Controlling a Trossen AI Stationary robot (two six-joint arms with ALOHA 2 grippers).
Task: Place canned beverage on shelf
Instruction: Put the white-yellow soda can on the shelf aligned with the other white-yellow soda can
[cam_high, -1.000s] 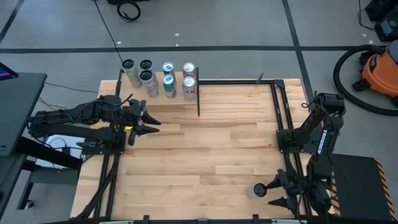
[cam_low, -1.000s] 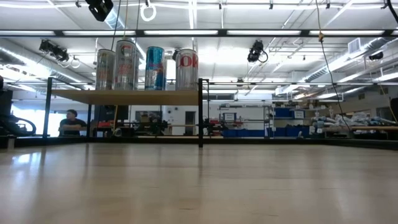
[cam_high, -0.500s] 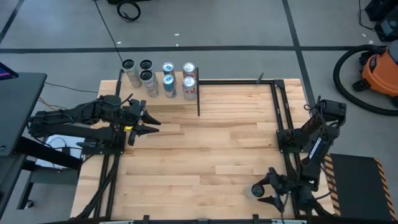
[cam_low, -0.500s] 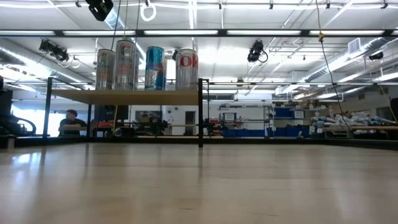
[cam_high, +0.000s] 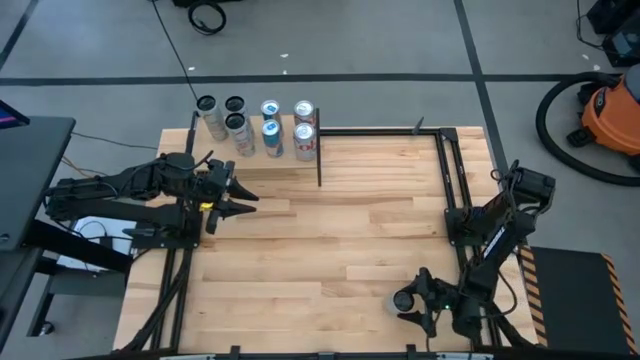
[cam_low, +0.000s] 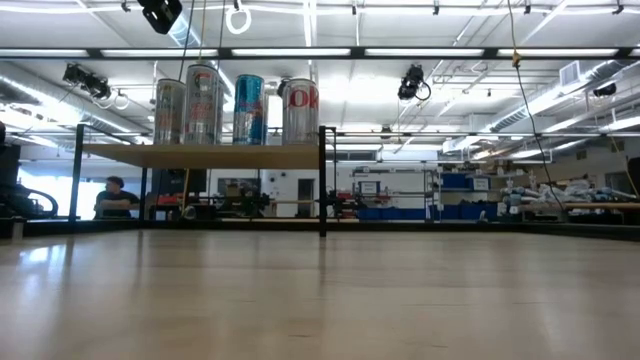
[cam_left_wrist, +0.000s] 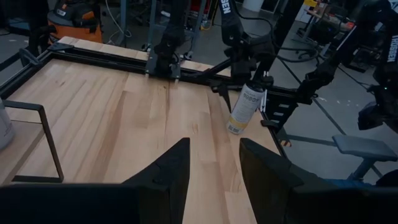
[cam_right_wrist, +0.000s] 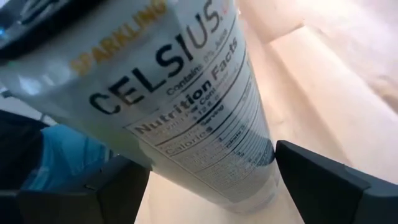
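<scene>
My right pincer (cam_high: 412, 305) has slid further in over the desk (cam_high: 330, 240) since a moment ago, its fingers spread on either side of the white can (cam_left_wrist: 245, 108), not yet clamped. That can, lettered CELSIUS, stands upright near the desk's front right corner. Seven cans (cam_high: 260, 124) sit on the shelf (cam_low: 200, 155) at the far left corner, unchanged. My left pincer (cam_high: 238, 196) waits by the left edge, fingers slightly apart, holding nothing.
</scene>
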